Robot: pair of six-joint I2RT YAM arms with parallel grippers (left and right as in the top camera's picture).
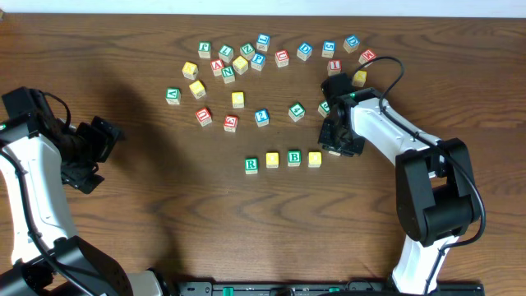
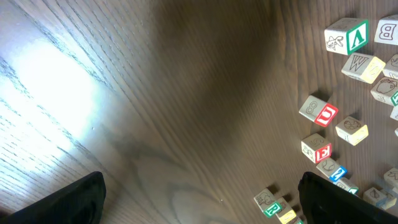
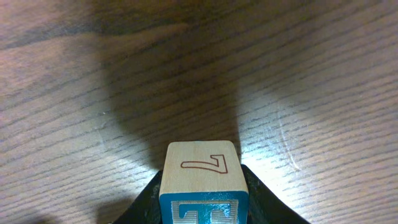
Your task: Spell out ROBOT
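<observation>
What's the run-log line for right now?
row: R cube, yellow cube, B cube, second yellow cube | right gripper: shut on T cube | left gripper: open, empty

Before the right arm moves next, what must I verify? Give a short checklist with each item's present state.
1. Blue T wooden cube gripped by right tool: ok.
2. Green R wooden cube, first yellow cube, green B cube, second yellow cube in one row: ok.
3. Spot right of the second yellow cube free: cannot tell, the right tool hides it.
4. Left tool open, far from the row: ok.
</observation>
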